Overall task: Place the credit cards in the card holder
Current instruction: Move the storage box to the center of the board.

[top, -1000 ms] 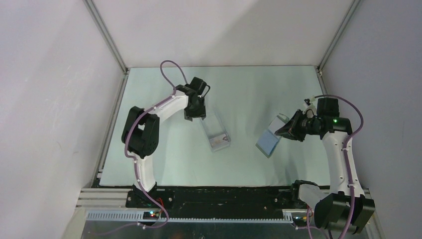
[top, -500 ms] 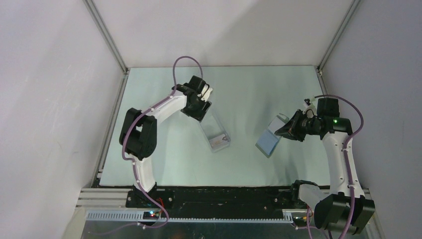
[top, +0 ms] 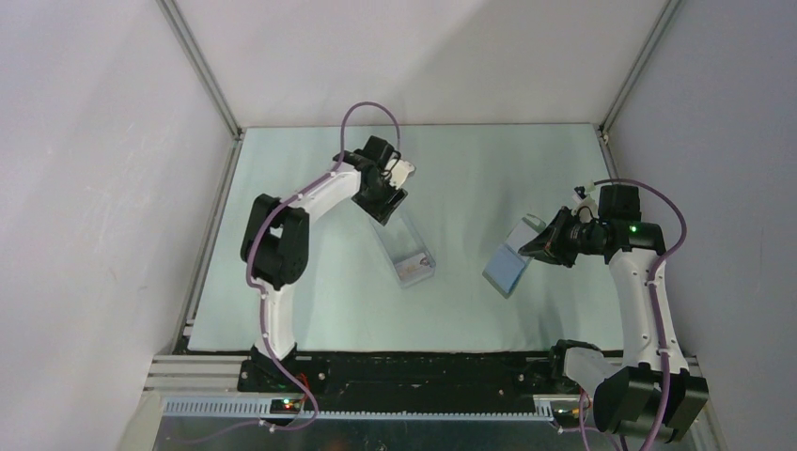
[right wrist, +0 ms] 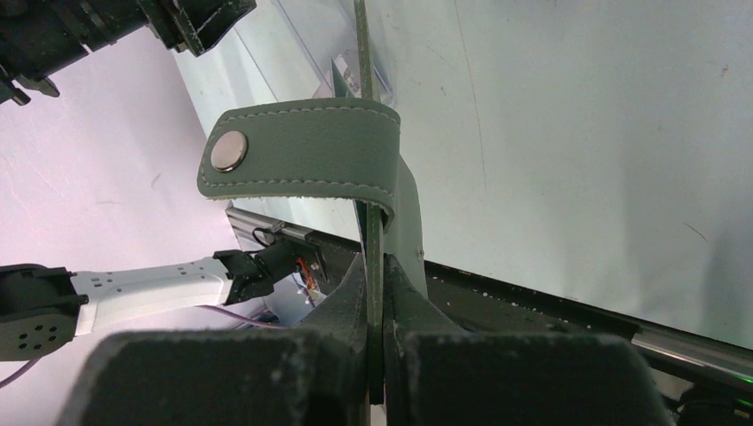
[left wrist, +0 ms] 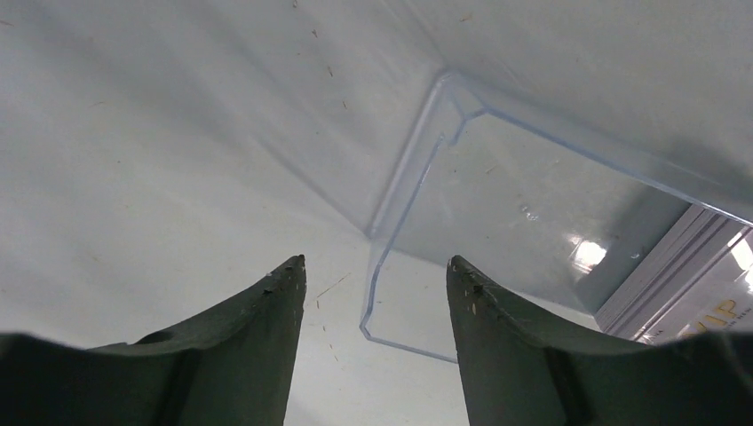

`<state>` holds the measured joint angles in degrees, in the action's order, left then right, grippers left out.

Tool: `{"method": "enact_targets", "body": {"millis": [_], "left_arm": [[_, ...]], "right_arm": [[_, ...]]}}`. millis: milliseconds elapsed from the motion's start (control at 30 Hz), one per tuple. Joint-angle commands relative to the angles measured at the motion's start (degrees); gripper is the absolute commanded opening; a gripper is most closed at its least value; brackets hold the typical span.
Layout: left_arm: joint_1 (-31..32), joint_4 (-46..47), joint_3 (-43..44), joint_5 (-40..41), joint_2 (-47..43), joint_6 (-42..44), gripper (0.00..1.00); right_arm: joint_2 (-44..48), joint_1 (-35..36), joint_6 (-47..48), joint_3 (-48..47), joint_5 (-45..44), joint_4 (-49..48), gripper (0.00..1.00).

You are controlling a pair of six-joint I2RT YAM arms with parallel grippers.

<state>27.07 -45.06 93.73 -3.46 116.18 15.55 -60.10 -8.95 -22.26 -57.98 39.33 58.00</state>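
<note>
Cards (left wrist: 719,311) sit near-right of your spread left gripper (left wrist: 373,286) — reach deeper into case (left wrist: 515,204); right gripper (right wrist: 375,262) clamps holder (right wrist: 306,151) — steady it.

Left claw (left wrist: 375,264) spread wide on an outstretched arm; right claw (right wrist: 376,263) pinched tight, wrist turned inward.

Left gripper (top: 387,209) pointing down at the far end of a clear plastic case (top: 402,242) lying slantwise on the pale table (top: 470,169), credit cards (top: 414,271) sitting in its near end — right gripper (top: 528,249) gripping the card holder (top: 506,268) by one edge, light-blue inside showing, well apart from the case.
</note>
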Motion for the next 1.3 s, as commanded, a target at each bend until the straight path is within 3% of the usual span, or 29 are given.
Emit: {"method": "enact_targets", "body": {"millis": [0, 133, 400, 700, 967, 1267], "left_arm": [[-0.8, -1.1, 2.5, -1.7, 1.2, 2.5, 0.63], [-1.0, -1.2, 2.8, -2.7, 2.0, 2.1, 0.57], [-1.1, -1.3, 2.8, -3.6, 2.5, 0.9, 0.33], [-1.2, -1.4, 0.5, -0.6, 1.1, -9.1, 0.02], [-1.3, -1.3, -3.3, 3.0, -2.7, -22.3, 0.00], [-2.7, -1.3, -7.6, 6.6, -6.5, -38.5, 0.00]], "right_arm": [[0.4, 0.2, 0.5, 0.0, 0.8, -0.6, 0.00], [0.1, 0.2, 0.5, 0.0, 0.9, -0.7, 0.00], [-0.3, 0.2, 0.7, 0.0, 0.7, -0.5, 0.00], [-0.5, 0.2, 0.3, 0.0, 1.4, -1.2, 0.00], [-0.7, 1.1, -0.4, 0.0, 2.1, -1.8, 0.00], [-2.3, 7.1, -1.7, 0.0, 0.1, -3.4, 0.00]]}}
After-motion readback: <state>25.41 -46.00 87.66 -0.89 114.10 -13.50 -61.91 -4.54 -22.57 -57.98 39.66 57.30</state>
